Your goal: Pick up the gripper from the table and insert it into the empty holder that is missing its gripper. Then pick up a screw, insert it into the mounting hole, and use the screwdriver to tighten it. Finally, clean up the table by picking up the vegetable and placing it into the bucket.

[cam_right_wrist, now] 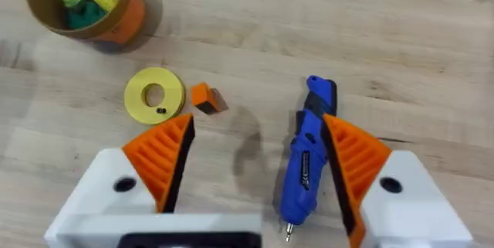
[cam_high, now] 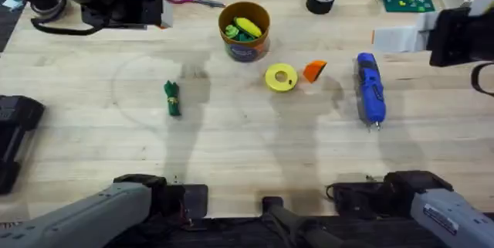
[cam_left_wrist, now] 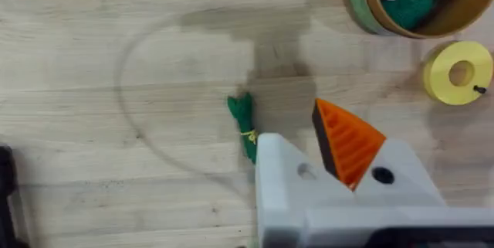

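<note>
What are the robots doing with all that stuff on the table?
Nothing is being held yet. The right gripper hangs open above the blue screwdriver. The left gripper has only one orange tip; its other white holder is bare. The spare orange gripper lies on the table beside a yellow disc. A green vegetable still lies out; the bucket already holds toy food.

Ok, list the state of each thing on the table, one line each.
gripper: loose on the table, beside the yellow disc, not mounted.
holder: bare, no orange tip.
screwdriver: lying flat, untouched.
bucket: upright, toy vegetables inside.
vegetable: lying on the table, outside the bucket.
right gripper: open, above the table.
</note>
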